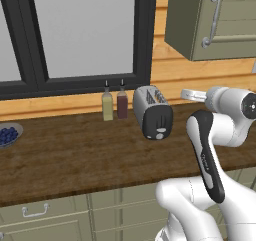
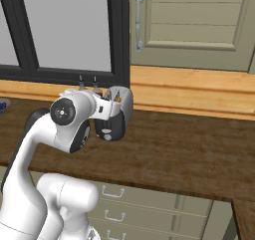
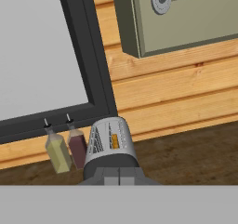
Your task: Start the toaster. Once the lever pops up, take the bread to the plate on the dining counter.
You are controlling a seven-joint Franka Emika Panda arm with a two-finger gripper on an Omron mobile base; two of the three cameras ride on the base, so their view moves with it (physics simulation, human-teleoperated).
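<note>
The silver toaster (image 1: 151, 110) stands on the wood counter below the window, its black end panel facing me. The pale lever (image 1: 159, 135) sits low on that panel. An orange-brown edge of the bread (image 3: 114, 141) pokes out of one slot, and the same crust shows in the right base view (image 2: 118, 99). My gripper (image 3: 120, 176) is shut with nothing in it. It hovers just short of the toaster's black end, up at the height of its top. In the left base view the gripper (image 1: 183, 93) is to the right of the toaster. The plate and the dining counter are out of view.
A yellow bottle (image 1: 107, 107) and a dark red bottle (image 1: 122, 104) stand just left of the toaster by the wall. A bowl of blue berries (image 1: 7, 135) sits at the counter's far left. A wall cabinet (image 1: 210, 20) hangs above right. Drawers (image 2: 149, 204) run below the counter.
</note>
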